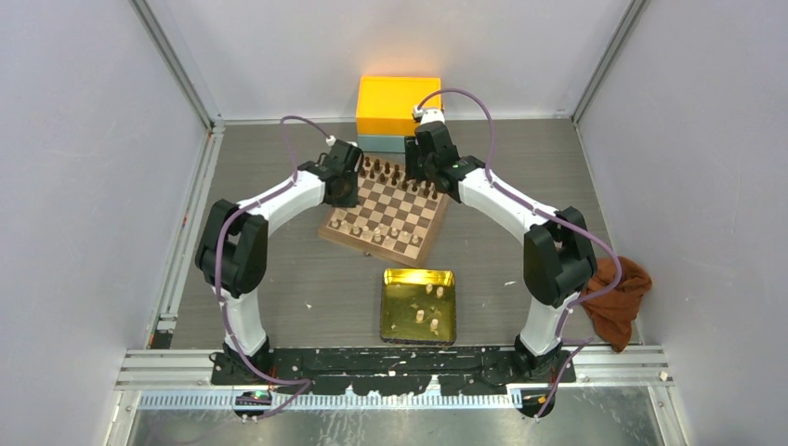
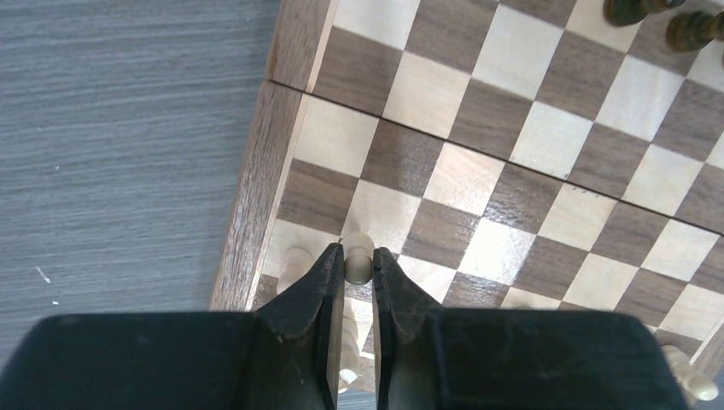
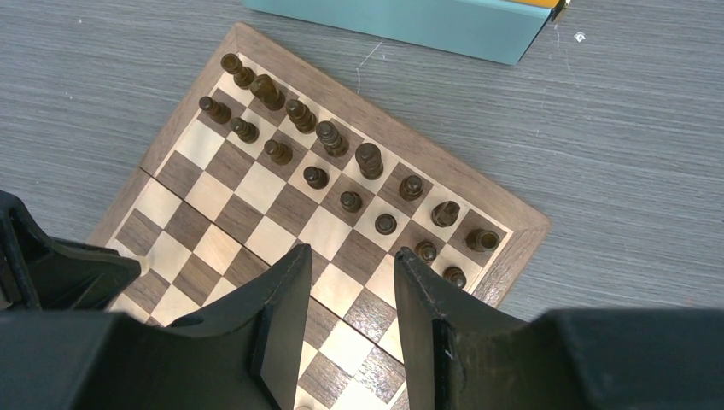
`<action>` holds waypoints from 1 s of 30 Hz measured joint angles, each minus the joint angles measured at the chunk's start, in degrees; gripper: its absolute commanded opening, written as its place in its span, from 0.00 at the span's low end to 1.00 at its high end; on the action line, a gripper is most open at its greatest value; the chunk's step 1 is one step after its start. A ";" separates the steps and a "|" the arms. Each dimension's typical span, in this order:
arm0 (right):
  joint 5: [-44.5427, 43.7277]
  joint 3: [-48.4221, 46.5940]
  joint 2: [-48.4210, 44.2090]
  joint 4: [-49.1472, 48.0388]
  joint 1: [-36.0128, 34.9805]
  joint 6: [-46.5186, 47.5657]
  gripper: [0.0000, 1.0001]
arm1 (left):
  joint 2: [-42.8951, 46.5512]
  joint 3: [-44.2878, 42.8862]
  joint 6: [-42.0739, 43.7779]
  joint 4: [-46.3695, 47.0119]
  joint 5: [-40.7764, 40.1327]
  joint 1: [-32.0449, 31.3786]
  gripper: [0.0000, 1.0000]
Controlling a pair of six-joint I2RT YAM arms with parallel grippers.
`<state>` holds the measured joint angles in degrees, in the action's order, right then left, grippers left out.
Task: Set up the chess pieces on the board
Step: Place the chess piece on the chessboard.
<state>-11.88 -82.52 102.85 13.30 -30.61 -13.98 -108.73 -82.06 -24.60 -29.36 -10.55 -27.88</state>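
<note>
My left gripper (image 2: pixel 359 261) leans over the edge of the board (image 2: pixel 254 192), pinching a cream piece (image 2: pixel 357 244), perhaps a pawn; my right gripper (image 3: pixel 353 256) hovers above it, partly open.

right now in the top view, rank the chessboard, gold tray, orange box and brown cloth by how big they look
1. chessboard, clearly largest
2. gold tray and orange box, too alike to rank
3. brown cloth, smallest
</note>
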 measured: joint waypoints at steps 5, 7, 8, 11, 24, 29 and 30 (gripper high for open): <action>0.00 0.02 0.00 0.00 0.00 -0.20 0.46 | 0.52 2.19 -0.07 0.02 0.00 -0.22 0.08; 0.02 0.02 0.00 0.00 0.00 -0.20 0.46 | 0.76 2.97 -0.20 0.11 0.00 -0.28 0.08; 0.02 0.04 0.00 0.00 0.00 -0.20 0.46 | 0.92 3.39 -0.24 0.11 0.00 -0.33 0.08; 0.04 0.04 0.00 0.00 0.00 -0.20 0.46 | 1.16 3.89 -0.24 0.20 -0.02 -0.50 0.08; 0.24 0.74 0.00 0.02 0.00 -0.37 0.46 | 1.20 4.04 -0.37 0.42 -0.02 -1.16 0.08; 0.26 0.79 -0.02 0.00 0.00 -0.37 0.46 | 1.29 4.13 -0.42 0.44 -0.17 -1.40 0.08; 0.26 0.79 -0.02 0.00 0.00 -0.37 0.46 | 1.29 4.15 -0.42 0.44 -0.20 -1.44 0.07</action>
<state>-11.62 -81.73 102.83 13.30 -30.61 -14.35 -107.44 -77.91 -25.02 -28.93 -10.74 -29.32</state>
